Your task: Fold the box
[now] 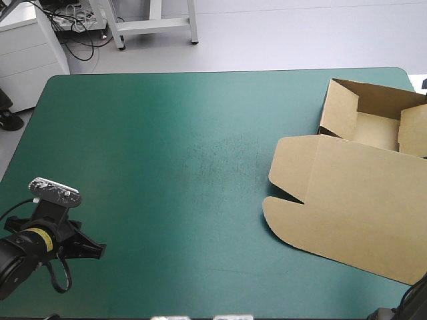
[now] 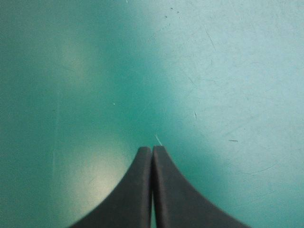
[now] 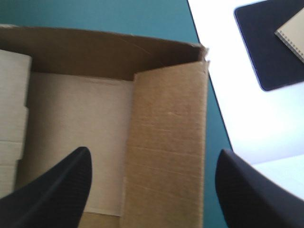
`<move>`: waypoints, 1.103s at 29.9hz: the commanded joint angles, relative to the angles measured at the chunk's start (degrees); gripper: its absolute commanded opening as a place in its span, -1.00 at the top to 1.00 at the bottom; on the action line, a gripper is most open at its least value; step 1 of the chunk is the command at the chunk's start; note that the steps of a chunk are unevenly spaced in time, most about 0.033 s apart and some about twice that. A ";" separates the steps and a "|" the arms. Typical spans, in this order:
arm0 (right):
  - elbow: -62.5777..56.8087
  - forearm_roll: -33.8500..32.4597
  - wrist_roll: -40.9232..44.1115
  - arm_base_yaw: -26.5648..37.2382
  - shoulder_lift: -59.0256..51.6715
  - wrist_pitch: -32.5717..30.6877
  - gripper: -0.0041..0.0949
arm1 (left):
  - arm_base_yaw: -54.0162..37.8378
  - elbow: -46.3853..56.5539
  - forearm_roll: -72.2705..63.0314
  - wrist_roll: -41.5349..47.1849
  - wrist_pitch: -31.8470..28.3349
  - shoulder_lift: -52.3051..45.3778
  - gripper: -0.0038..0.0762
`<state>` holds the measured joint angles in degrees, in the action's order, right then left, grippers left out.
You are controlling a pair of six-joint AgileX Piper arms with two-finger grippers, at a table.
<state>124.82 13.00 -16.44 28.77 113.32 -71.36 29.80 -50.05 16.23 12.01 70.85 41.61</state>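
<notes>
**High view:** the brown box [image 1: 353, 207] lies at the right of the frame and runs past the right edge. Its tray [image 1: 377, 130] sits at the upper right with walls raised and a bare brown floor. The lid [image 1: 333, 193] lies flat on the bench [image 1: 167, 153], spreading toward the lower right. The teal-green cover [image 1: 200, 107] is open across the centre and left. The left end effector [image 1: 95, 251] sits at the lower left, well apart from the box.

**Left wrist view:** the left end effector [image 2: 152, 149] has its black fingers pressed together in one point, with nothing between them. Only scratched cover shows ahead.

**Right wrist view:** the right end effector [image 3: 153, 151] has its fingers spread wide and grips nothing. It hangs over the tray. One finger is above the tray floor [image 3: 76, 128] and the other is beyond a folded-in side wall [image 3: 166, 142], over the bench edge. Past that edge, on a white surface, lies a dark pad [image 3: 266, 52] bearing a notebook [image 3: 292, 33]
</notes>
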 commanded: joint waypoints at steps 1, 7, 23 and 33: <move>1.94 7.97 -0.48 -0.06 -6.02 -0.11 -0.13 | 0.28 -1.27 1.17 0.43 -2.14 -0.01 0.98; 1.82 10.18 -0.63 -5.65 -10.06 -0.11 0.77 | 0.28 -1.27 1.17 1.93 -2.14 -0.01 0.98; -3.05 4.50 -0.42 -35.01 -17.02 -0.11 0.95 | 0.28 -1.27 1.38 1.93 -5.70 -0.01 0.98; -29.20 -2.94 -0.87 -39.88 -32.37 1.51 0.94 | 0.28 -1.06 1.27 1.93 -6.54 -0.05 0.98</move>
<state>100.36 10.20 -16.46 -11.17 87.92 -71.37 29.80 -50.05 16.28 13.17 67.23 41.61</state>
